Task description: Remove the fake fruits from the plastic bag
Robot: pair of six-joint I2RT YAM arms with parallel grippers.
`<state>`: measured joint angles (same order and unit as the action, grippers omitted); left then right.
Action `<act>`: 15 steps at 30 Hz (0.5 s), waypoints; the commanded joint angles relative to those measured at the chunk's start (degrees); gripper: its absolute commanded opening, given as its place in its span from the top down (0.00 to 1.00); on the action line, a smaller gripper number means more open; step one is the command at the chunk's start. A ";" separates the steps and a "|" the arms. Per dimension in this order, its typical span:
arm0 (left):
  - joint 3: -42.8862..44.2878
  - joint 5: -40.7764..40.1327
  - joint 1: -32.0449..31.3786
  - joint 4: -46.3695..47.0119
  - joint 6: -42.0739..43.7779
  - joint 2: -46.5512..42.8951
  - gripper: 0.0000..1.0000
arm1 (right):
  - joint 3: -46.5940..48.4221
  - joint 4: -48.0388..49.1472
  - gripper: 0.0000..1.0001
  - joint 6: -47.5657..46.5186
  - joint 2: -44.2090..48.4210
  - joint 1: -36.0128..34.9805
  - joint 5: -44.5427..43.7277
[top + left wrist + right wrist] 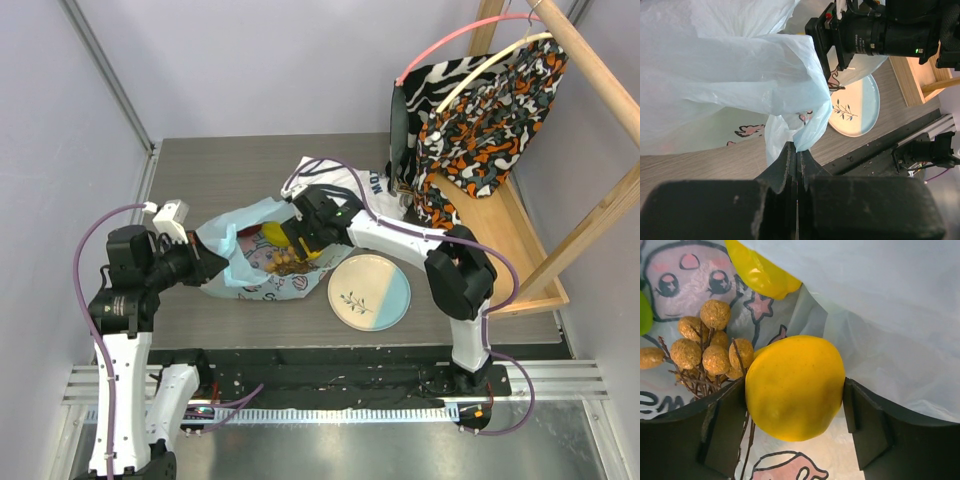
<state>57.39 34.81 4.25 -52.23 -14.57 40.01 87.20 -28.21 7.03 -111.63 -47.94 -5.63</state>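
The light-blue plastic bag lies on the table left of the plate, its mouth open to the right. My left gripper is shut on a fold of the bag's edge at its left side and holds it up. My right gripper is inside the bag's mouth, its fingers open on both sides of a yellow lemon. A brownish grape bunch lies just left of it, a second yellow piece above, a green piece at the far left. In the top view the yellow fruit shows at the bag's mouth.
A round cream and pale-blue plate with a sprig drawing lies right of the bag. A white shirt with dark lettering lies behind the right arm. A wooden rack with patterned clothes on hangers stands at the right.
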 commanded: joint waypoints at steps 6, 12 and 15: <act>0.80 2.37 -0.12 1.43 0.59 -0.19 1.00 | 1.22 1.40 0.06 9.05 5.37 2.58 4.92; 1.24 3.16 -0.12 1.16 0.68 0.25 1.00 | -0.71 2.28 0.04 11.25 4.23 3.65 10.21; 1.50 3.16 -0.12 0.90 0.94 0.51 1.00 | 0.25 2.28 0.07 12.74 3.27 4.35 7.74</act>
<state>57.39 36.29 4.25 -52.25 -14.55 40.07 86.61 -27.49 16.34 -110.13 -44.14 2.72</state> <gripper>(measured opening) 0.012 0.952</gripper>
